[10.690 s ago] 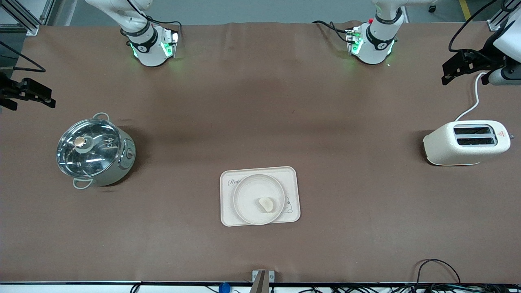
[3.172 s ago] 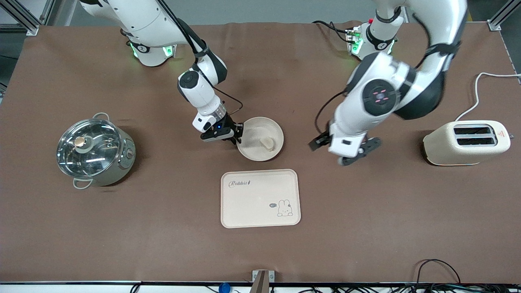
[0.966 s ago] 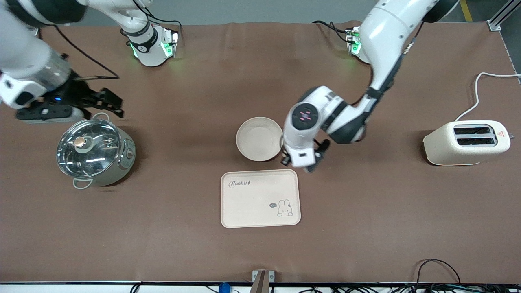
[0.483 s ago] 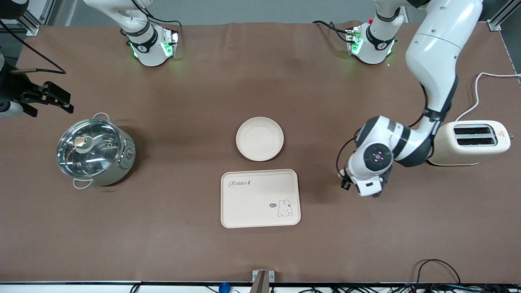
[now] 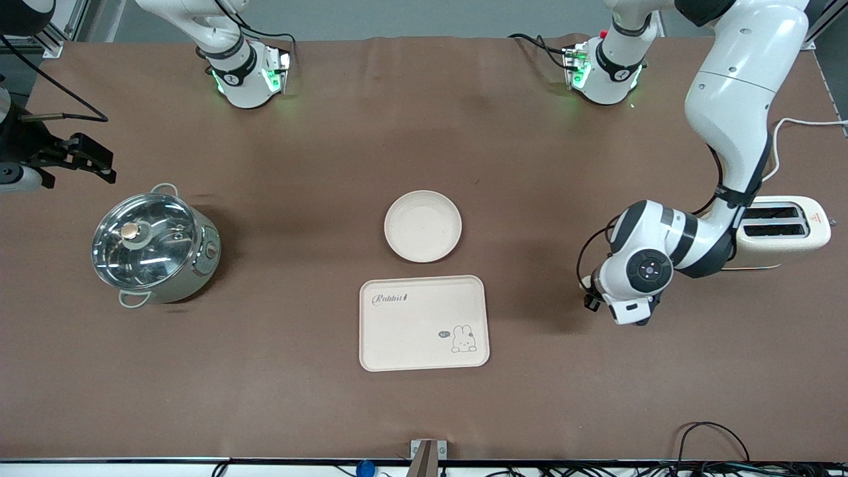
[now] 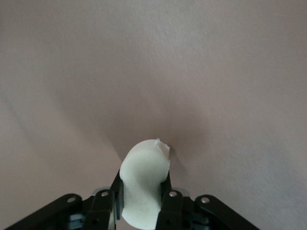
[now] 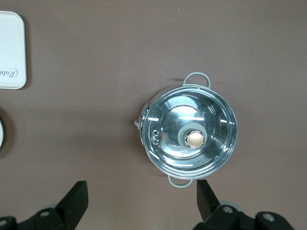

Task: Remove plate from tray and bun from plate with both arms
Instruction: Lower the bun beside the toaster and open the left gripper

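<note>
Front view, sweeping from the right arm's end: the right claw [image 5: 79, 159] waits up in the air at that edge of the surface [image 5: 331, 165], near the lidded steel pot [image 5: 154, 246], and the right wrist view shows its 2 fingers [image 7: 72, 203] spread wide over the pot with nothing between them. Mid-surface sits the plate [image 5: 423, 226], bare now and flat on the brown cloth. Just nearer the camera lies the tray [image 5: 424, 322], apart from the plate, its Rabbit script and bunny drawing fully uncovered. So the plate is off the tray and the bun is off the plate.

On toward the left arm's end, the left claw [image 5: 619, 305] is low over open cloth, between the tray and the white toaster [image 5: 785, 228]. The left wrist view tells the rest: the bun [image 6: 144, 184] stands between the 2 fingers [image 6: 170, 203], its tip looking down onto the cloth, the jaws narrow and close against its sides. Whether they grip it or have just begun to let go, I cannot tell.

The step in hand looks like the set-down. To do it well: let the bun bear on the surface first, part the fingers evenly so neither drags it, then lift straight up, clear of the toaster.
</note>
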Available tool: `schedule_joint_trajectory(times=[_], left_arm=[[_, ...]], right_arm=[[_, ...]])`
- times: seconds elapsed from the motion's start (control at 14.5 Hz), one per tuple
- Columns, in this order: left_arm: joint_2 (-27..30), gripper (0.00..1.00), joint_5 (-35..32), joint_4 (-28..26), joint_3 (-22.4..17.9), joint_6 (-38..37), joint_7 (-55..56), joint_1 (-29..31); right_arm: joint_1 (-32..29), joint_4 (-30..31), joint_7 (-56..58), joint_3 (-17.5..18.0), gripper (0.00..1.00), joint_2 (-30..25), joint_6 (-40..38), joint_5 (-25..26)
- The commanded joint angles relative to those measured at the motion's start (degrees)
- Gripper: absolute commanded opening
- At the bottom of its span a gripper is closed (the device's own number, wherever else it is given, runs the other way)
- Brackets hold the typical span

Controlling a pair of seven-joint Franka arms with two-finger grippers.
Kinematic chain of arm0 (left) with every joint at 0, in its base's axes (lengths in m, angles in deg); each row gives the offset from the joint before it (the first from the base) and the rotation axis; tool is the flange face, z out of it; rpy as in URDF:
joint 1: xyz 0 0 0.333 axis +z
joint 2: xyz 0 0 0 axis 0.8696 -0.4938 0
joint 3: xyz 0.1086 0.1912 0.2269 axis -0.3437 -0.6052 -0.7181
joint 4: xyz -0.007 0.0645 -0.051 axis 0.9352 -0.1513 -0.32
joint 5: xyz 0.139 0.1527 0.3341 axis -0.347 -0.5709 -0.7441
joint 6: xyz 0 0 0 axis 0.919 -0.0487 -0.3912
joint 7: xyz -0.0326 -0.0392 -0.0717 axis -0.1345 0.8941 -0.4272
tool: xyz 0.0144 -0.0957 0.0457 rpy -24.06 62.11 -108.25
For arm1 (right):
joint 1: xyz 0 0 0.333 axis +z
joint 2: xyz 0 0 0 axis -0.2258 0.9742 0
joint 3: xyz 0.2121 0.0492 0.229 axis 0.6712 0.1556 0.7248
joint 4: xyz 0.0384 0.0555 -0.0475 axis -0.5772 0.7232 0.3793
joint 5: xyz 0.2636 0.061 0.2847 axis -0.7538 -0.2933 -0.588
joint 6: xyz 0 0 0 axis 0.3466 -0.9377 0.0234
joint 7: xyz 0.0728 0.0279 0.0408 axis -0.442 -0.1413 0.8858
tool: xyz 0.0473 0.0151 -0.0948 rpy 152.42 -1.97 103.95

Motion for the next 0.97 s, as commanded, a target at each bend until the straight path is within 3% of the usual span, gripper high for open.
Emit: schedule_joint_trajectory(times=[0.0, 0.07, 0.21, 0.55, 0.9], left_arm=[[1.3, 0.91, -1.0, -0.7, 0.7, -1.6, -2.4, 1.5], [1.7, 1.00, -1.0, -0.3, 1.2, -1.9, -2.9, 1.5], [4.6, 1.00, -1.0, -0.1, 2.3, -4.0, -4.5, 1.0], [14.7, 1.00, 0.0, 4.0, 3.8, -16.5, -21.3, 1.4], [25.2, 1.00, 0.3, 4.9, 3.3, -19.0, -47.4, 3.6]], right_arm=[[0.3, -2.1, 0.4, 0.1, 1.00, 0.4, -2.0, 1.3], [0.3, -2.2, 0.4, 0.1, 1.00, 0.4, -2.4, 1.3], [0.2, -1.9, 0.4, 0.1, 1.00, 0.6, -2.5, 1.3], [0.0, -2.0, 0.4, 0.0, 1.00, 0.6, -3.5, 1.2], [0.0, -2.0, 0.3, 0.0, 1.00, 0.7, -3.0, 1.2]])
